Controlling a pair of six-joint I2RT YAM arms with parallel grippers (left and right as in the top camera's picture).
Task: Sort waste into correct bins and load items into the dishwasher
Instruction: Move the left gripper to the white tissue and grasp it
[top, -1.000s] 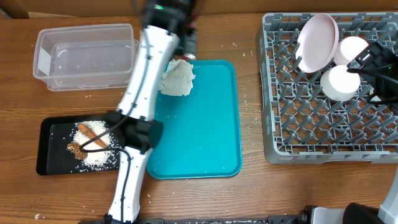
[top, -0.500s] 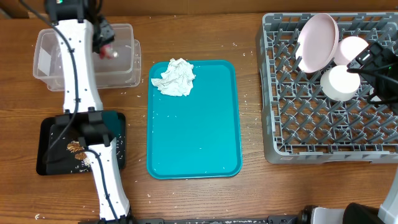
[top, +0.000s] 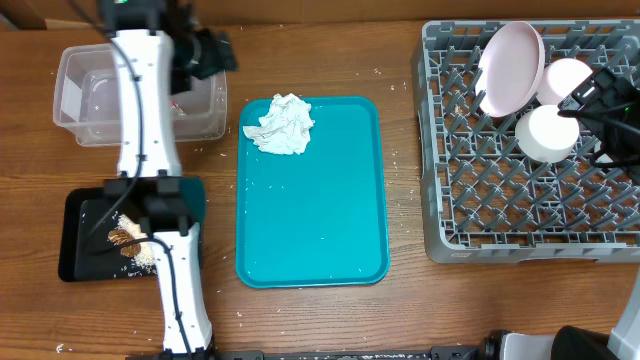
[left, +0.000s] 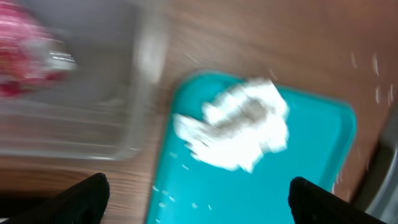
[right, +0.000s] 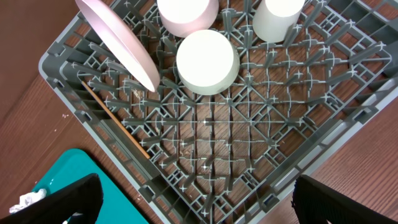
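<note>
My left gripper hangs open and empty by the right end of the clear tub. The left wrist view is blurred. In it the red wrapper lies inside the clear tub, and the crumpled white napkin lies on the teal tray ahead of my open left gripper. The napkin sits at the tray's far end. My right gripper stands open over the grey rack, which holds the pink plate and two bowls.
The black tray at the front left holds rice and a brown lump, partly under my left arm. In the right wrist view a cup stands in the rack and a thin wooden stick lies along its edge.
My left arm swung from the teal tray to the clear tub, opened and let the red wrapper go into it, then shifted right. The right arm has not moved.
</note>
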